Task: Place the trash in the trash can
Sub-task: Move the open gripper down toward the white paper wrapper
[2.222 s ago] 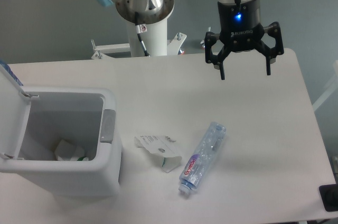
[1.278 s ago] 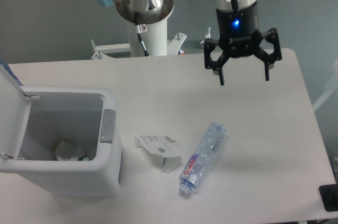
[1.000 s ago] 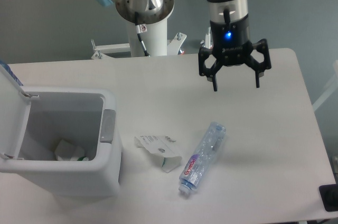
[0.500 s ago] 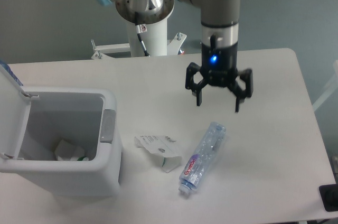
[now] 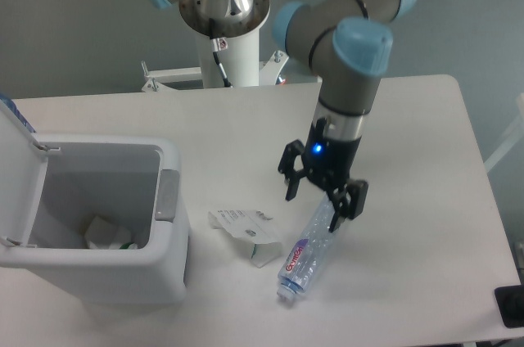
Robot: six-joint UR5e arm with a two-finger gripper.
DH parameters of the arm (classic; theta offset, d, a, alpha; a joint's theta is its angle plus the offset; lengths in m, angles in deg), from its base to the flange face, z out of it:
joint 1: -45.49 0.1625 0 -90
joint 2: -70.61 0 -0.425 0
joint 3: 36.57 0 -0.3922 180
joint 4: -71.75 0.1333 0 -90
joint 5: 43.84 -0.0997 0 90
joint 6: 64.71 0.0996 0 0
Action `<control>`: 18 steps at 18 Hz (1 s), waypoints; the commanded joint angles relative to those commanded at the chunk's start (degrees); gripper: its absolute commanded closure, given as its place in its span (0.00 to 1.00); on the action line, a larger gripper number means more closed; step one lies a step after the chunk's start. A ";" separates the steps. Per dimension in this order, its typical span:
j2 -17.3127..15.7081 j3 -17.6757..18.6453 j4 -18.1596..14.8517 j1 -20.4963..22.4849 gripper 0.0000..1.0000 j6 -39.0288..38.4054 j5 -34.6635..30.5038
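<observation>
Table (image 5: pixel 246 130): white top with rounded corners, carrying the bin and both loose pieces of trash.
Arm (image 5: pixel 348 44): grey UR5e links with light-blue joint caps, reaching down from the upper edge toward the middle of the table; a white mounting column (image 5: pixel 225 32) is standing behind the table's far edge.
Trash can (image 5: pixel 106 281): large white rectangular bin sitting at the table's left side, its flip lid (image 5: pixel 15 159) standing open at the left and a grey latch tab (image 5: pixel 167 195) showing on the right rim; a crumpled white piece with a green edge (image 5: pixel 105 234) is lying on its floor.
Gripper (image 5: pixel 314 209): black two-finger unit with a blue light glowing on its body, fingers spread apart and holding nothing, hanging directly over the upper end of the bottle; whether a fingertip is touching the bottle cannot be told.
Bottle (image 5: pixel 307 253): crushed clear plastic with a red-pink label, lying diagonally on the table right of the bin, cap end pointing toward the near edge.
Carton (image 5: pixel 246 232): small flattened white cardboard with a green edge, lying on the table between the bin and the bottle, just beside the bottle's lower half.
</observation>
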 joint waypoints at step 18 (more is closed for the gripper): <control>4.92 0.79 0.17 -8.00 0.00 -0.70 -13.01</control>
